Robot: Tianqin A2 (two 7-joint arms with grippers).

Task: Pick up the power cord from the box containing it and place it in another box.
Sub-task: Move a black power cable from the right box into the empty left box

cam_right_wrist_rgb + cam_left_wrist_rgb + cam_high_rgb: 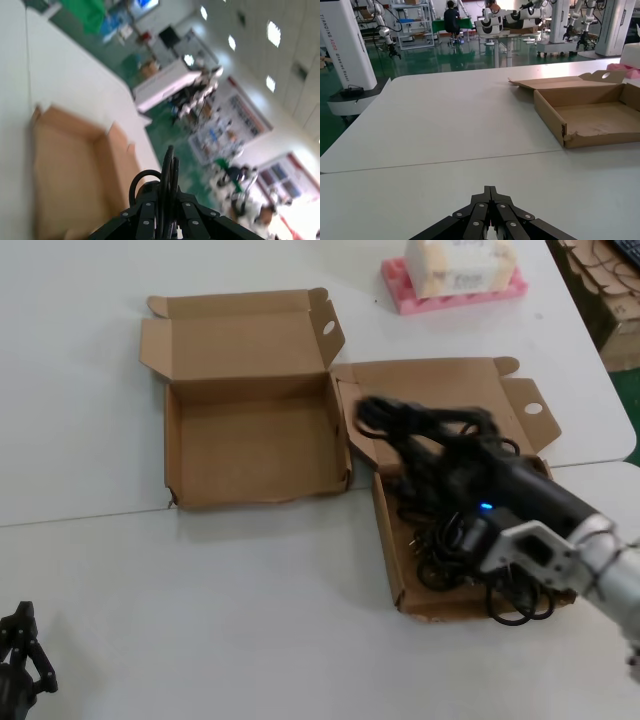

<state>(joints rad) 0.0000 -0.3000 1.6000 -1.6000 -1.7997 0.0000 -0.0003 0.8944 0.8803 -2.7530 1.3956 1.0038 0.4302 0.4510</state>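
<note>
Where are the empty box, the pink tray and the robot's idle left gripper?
empty box [255, 445], head view, bare floor inside.
pink tray [400, 290], head view, left end.
left gripper [490, 191], left wrist view, tips of its closed fingers.

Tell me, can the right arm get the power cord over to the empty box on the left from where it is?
Probably yes. The right gripper holds the power cord beside the empty box, with nothing between them.

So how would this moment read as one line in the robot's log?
right gripper: shut on power cord, lifted above right box | left box: empty | left gripper: shut, parked low
</note>
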